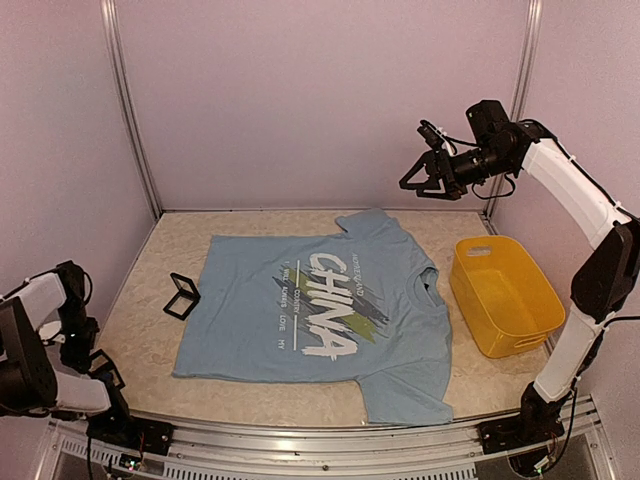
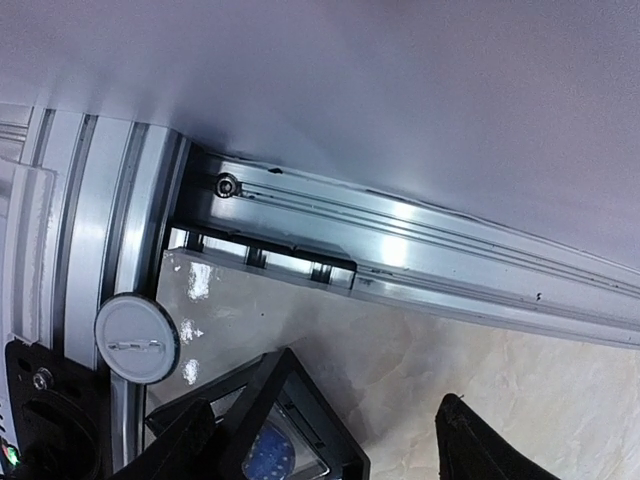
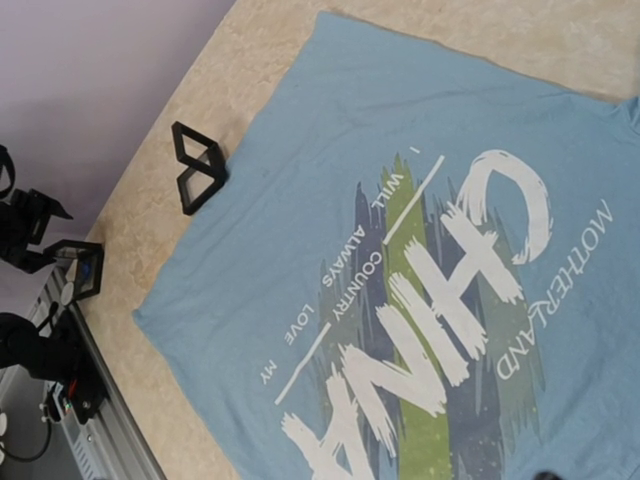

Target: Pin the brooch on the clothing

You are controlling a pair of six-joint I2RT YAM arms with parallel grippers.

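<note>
Clothing lies flat on the counter.
Right gripper gapes empty (up high); left gripper jaws apart, black case between, hold unclear.

Back wall: was a plain pale lilac panel.
Left wall: had the same lilac tone and angled in towards the back.
Right wall: matched it.
Corner posts: were slim silver uprights where the back wall met each side.
Bench: had a beige marbled top, glossy close up.
Front rail: was slotted aluminium along the bench's near edge.
Light: was soft and even, with white glare on the rail.
</note>
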